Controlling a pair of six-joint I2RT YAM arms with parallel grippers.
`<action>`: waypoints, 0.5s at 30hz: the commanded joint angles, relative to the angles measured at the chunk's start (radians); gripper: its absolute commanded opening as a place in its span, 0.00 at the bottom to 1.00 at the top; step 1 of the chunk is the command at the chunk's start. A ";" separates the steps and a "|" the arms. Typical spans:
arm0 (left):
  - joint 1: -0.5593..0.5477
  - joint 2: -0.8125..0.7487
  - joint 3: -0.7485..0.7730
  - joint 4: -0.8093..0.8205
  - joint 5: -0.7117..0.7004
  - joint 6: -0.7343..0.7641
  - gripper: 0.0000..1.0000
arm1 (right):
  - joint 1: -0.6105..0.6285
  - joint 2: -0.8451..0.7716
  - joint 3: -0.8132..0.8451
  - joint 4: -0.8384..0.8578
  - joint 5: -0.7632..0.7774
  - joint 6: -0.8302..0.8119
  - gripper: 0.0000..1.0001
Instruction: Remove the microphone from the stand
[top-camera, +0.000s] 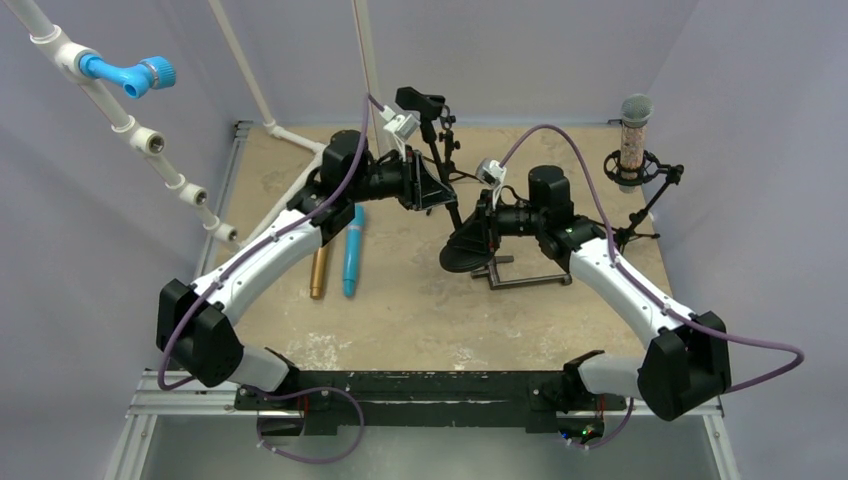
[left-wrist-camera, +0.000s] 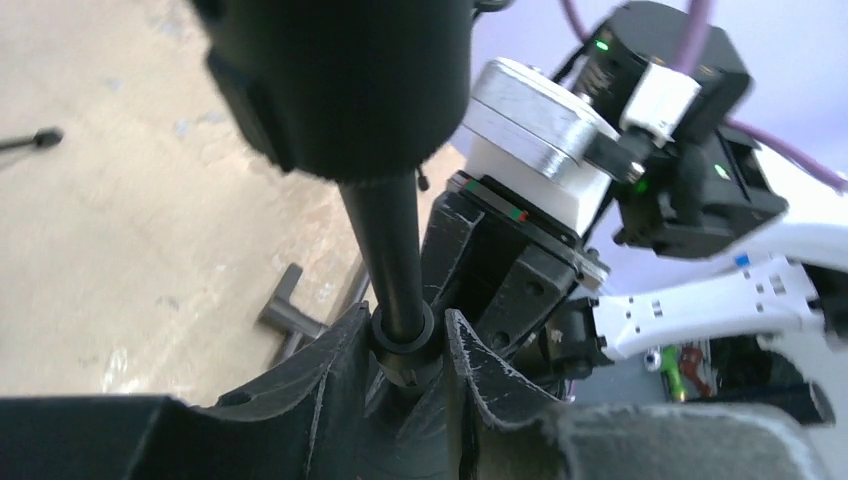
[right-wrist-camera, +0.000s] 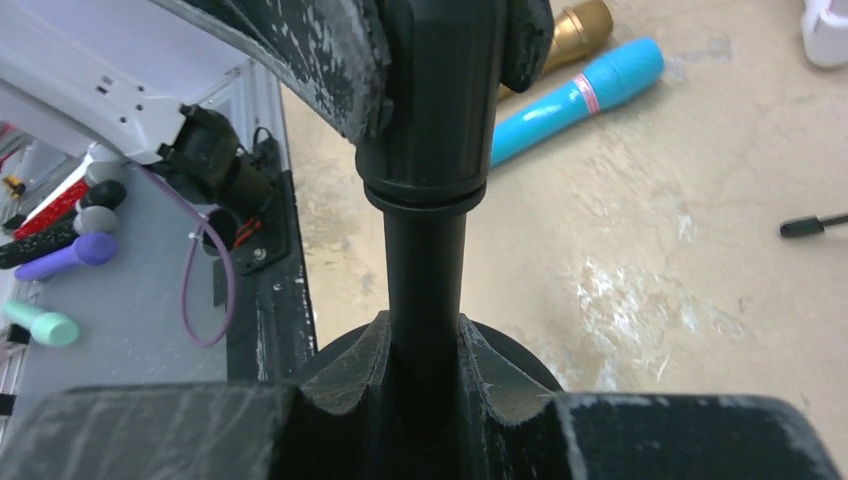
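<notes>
One microphone (top-camera: 634, 140) shows only overhead, right of the held stand (top-camera: 443, 160).

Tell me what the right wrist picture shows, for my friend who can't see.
The right claw is shut on a black pole. Just above, the left claw grips the pole's thicker part. A blue mic and a gold mic lie on the table behind.

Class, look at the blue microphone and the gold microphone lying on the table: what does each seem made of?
Blue microphone: probably plastic, smooth with a soft sheen. Gold microphone: metal or metallic-painted plastic; its shine leaves that open.
</notes>
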 joint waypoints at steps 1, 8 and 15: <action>-0.017 -0.014 0.144 -0.277 -0.252 -0.123 0.33 | 0.000 0.006 0.080 -0.005 0.121 -0.050 0.00; -0.016 -0.040 0.123 -0.207 -0.169 -0.063 0.83 | 0.000 0.027 0.094 -0.031 0.107 -0.073 0.00; 0.020 -0.117 0.032 -0.094 -0.036 0.092 0.88 | -0.003 0.025 0.087 0.012 -0.013 -0.024 0.00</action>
